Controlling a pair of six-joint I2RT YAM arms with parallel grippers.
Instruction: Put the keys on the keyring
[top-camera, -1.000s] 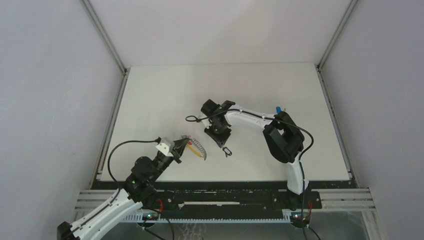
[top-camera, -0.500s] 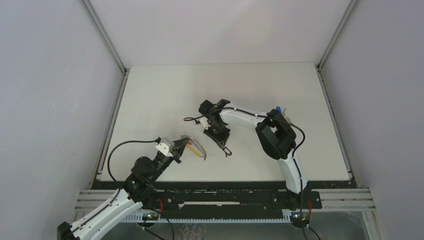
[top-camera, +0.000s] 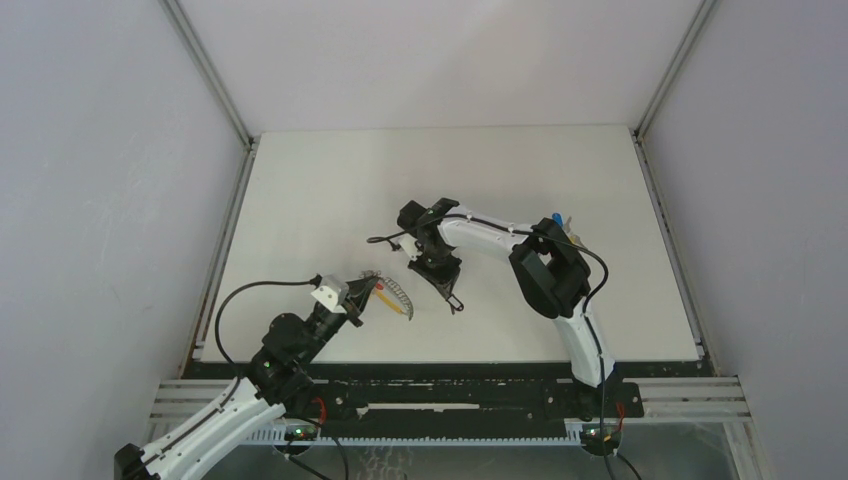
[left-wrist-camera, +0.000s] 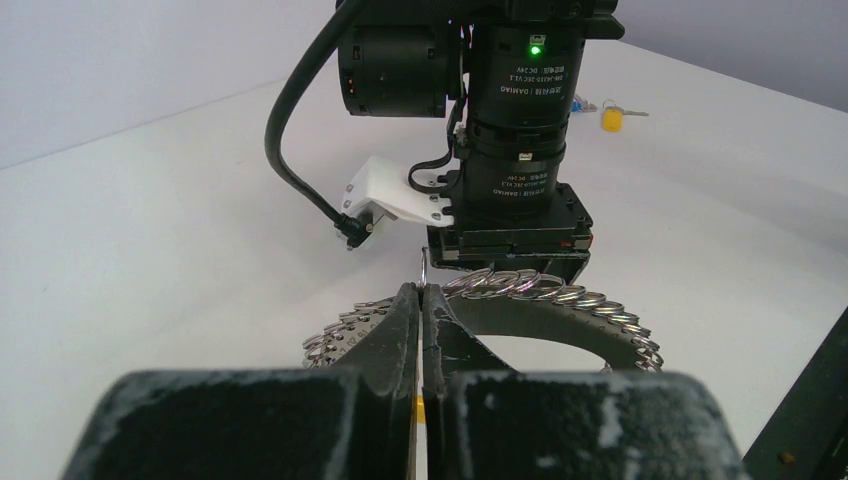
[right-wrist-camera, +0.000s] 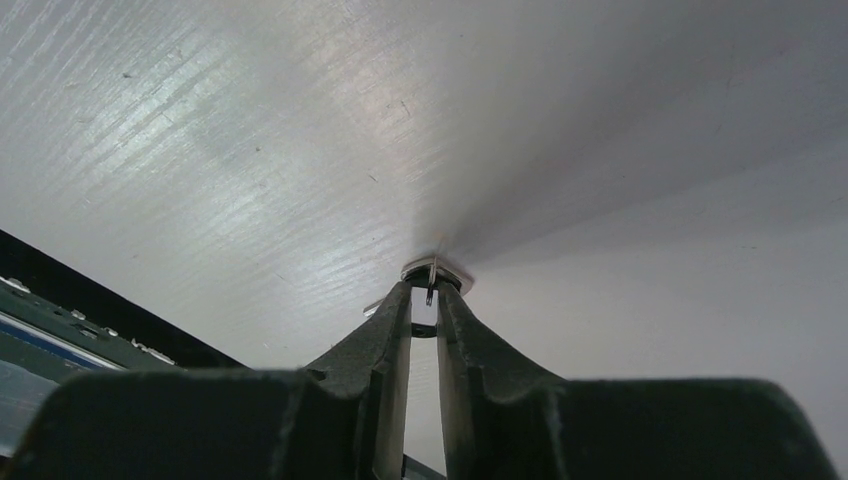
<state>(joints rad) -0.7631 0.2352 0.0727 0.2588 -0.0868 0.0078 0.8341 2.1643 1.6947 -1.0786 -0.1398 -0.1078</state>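
Note:
In the top external view my left gripper (top-camera: 373, 288) is shut on the keyring (top-camera: 396, 296), a grey chain-like loop with a yellow section, near the table's front. The left wrist view shows the left gripper (left-wrist-camera: 421, 290) pinching one thin wire ring of the keyring (left-wrist-camera: 560, 294). My right gripper (top-camera: 452, 298) points down at a small black-rimmed key (top-camera: 458, 306) just right of the keyring. In the right wrist view the right gripper (right-wrist-camera: 424, 290) has its tips still slightly open on either side of that key (right-wrist-camera: 432, 268), which lies on the table. A yellow key (left-wrist-camera: 611, 118) lies far off.
A blue key (top-camera: 556, 217) lies at the right, beside the right arm's elbow (top-camera: 548, 275). The right arm's wrist (left-wrist-camera: 515, 150) stands just behind the keyring in the left wrist view. The table's front edge (top-camera: 450, 352) is close below both grippers.
The right arm has shifted slightly left and its jaws have narrowed onto the black-rimmed key. The left arm and the keyring have not moved.

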